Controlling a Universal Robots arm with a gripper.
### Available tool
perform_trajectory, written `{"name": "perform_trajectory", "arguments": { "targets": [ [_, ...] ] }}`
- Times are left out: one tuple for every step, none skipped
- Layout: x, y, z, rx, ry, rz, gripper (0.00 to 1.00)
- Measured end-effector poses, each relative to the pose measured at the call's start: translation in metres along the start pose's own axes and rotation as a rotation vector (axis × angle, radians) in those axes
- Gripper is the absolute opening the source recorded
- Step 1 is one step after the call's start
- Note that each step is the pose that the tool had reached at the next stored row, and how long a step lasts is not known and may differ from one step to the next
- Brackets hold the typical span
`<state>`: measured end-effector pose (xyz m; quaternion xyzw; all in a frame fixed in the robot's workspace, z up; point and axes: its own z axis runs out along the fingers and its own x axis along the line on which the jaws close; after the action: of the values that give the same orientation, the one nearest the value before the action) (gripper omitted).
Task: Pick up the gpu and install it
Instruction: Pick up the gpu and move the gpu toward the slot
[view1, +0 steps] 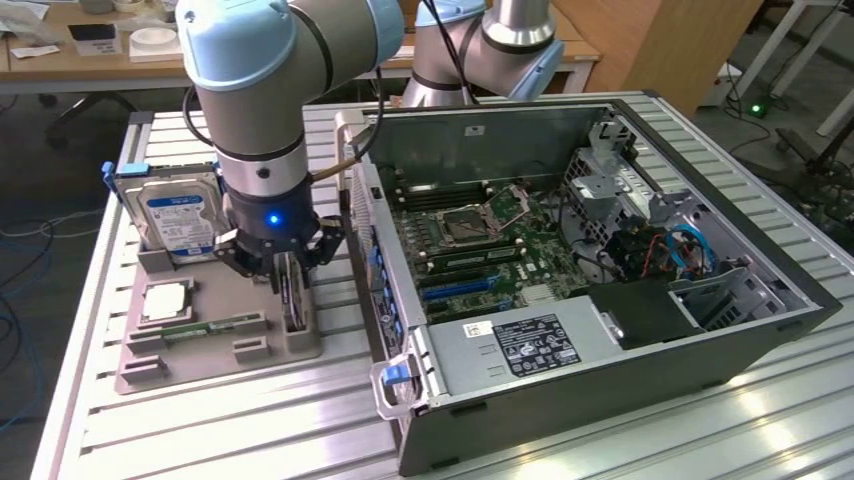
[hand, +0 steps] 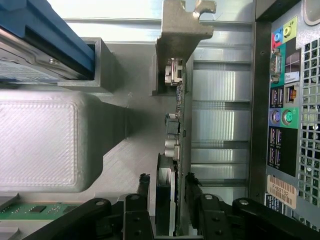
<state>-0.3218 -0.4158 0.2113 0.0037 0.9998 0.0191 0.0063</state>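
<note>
Slatted metal counter (view1: 200, 430). At the exterior view's left, a grey tray (view1: 200, 365) with a hard drive (view1: 174, 215) upright at its far end. Arm (view1: 260, 150) points straight down over the tray's right edge. Fingers (hand: 143, 182) apart, straddling the gpu (hand: 170, 125), which stands on edge in its tray slot, a slim gap on either side. Open computer case (view1: 641, 340) just right.

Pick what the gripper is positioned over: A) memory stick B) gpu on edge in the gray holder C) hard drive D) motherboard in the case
B: the gripper sits astride the gpu standing on edge in the gray holder, next to the hard drive.
</note>
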Motion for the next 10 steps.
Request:
{"name": "perform_trajectory", "arguments": {
  "targets": [
    [0.0,0.0,0.0,0.0,0.0,0.0,0.42],
    [0.0,0.0,0.0,0.0,0.0,0.0,0.42],
    [0.0,0.0,0.0,0.0,0.0,0.0,0.42],
    [0.0,0.0,0.0,0.0,0.0001,0.0,0.4],
    [0.0,0.0,0.0,0.0,0.0,0.0,0.34],
    [0.0,0.0,0.0,0.0001,0.0,0.0,0.34],
    [0.0,0.0,0.0,0.0001,0.0,0.0,0.28],
    [0.0,0.0,0.0,0.0,0.0,0.0,0.28],
    [0.0,0.0,0.0,0.0,0.0,0.0,0.28],
    [0.0,0.0,0.0,0.0,0.0,0.0,0.28]
  ]
}}
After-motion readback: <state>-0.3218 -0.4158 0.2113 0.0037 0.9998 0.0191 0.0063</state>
